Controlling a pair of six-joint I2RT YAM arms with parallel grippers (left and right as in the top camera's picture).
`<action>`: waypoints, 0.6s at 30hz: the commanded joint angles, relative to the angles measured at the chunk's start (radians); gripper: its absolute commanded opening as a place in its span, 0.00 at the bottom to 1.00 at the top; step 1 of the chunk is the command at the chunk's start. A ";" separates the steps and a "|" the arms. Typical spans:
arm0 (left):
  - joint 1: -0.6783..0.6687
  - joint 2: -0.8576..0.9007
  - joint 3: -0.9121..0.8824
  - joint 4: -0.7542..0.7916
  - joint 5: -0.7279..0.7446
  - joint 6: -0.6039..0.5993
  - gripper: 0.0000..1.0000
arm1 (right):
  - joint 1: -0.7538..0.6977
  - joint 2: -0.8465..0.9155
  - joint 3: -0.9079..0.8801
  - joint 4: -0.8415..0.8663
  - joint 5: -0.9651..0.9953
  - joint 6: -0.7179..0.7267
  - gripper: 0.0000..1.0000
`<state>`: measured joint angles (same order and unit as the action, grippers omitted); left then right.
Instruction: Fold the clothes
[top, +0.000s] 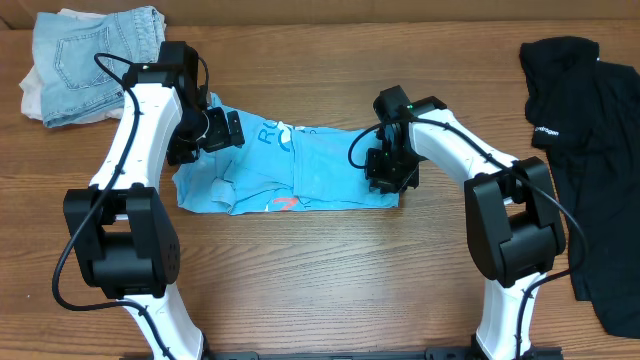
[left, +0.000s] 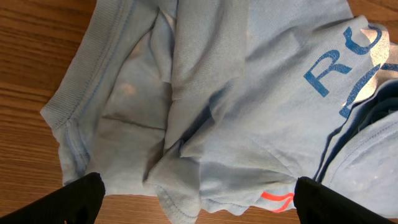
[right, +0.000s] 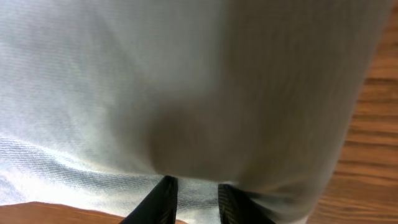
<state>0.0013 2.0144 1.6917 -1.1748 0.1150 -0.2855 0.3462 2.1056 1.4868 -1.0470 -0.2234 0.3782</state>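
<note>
Got the right fingers (right: 163, 200) parted just a sliver, pressed down on the right-hand end of the blue T-shirt (top: 300, 170) — can't tell whether any cloth is pinched between them. Got the left fingers (left: 79, 198) spread as wide as they go, gripping nothing, hovering over the T-shirt's left end by the ribbed collar. Looks partway folded at best: bunched into a rough strip on the tabletop (top: 330, 300), lumpy, edges not squared. Probably needs smoothing and another fold. Leaves the black shirt (top: 590, 150) too — sprawled unfolded well to the right of the T-shirt. Also spotted jeans (top: 95, 60) heaped beyond the T-shirt's left end.
</note>
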 joint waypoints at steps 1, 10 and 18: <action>0.004 0.007 0.011 0.001 -0.010 0.021 1.00 | -0.030 -0.002 -0.029 -0.003 0.056 -0.008 0.19; 0.004 0.007 0.010 0.006 -0.013 0.050 1.00 | -0.165 -0.006 0.043 -0.097 0.171 -0.013 0.08; 0.050 0.007 0.011 0.028 -0.003 0.084 1.00 | -0.294 -0.065 0.160 -0.135 0.169 -0.038 0.29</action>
<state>0.0219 2.0144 1.6917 -1.1503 0.1158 -0.2287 0.0826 2.1021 1.5921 -1.1767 -0.0784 0.3618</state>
